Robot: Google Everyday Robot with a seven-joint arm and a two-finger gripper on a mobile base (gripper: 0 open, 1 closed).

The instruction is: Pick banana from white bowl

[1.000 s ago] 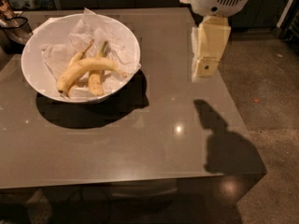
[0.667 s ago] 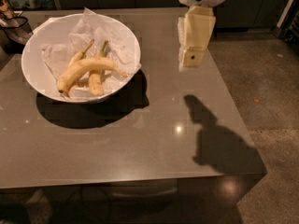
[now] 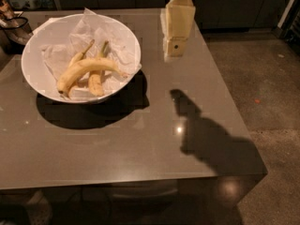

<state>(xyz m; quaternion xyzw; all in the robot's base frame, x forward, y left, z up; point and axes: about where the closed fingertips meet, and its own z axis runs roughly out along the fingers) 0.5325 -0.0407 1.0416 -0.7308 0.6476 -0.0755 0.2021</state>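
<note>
The white bowl (image 3: 35, 46), wide and shallow and lined with crumpled white paper, stands on the left of the grey table (image 3: 140, 144). Three yellow bananas lie in it. The banana (image 3: 86, 68), the longest and most curved, lies across the other two, its dark stem pointing right and its dark tip at the lower left. My gripper (image 3: 174, 48) hangs above the table to the right of the bowl, apart from it. It holds nothing that I can see.
Two shorter bananas (image 3: 96, 76) lie under the long one. Dark objects (image 3: 11, 25) sit at the table's far left corner. The table's right edge drops to a concrete floor (image 3: 262, 88). Dark cabinets run along the back.
My gripper has moved left across the table toward the bowl, and its shadow has moved left with it. The bowl and bananas have not moved.
</note>
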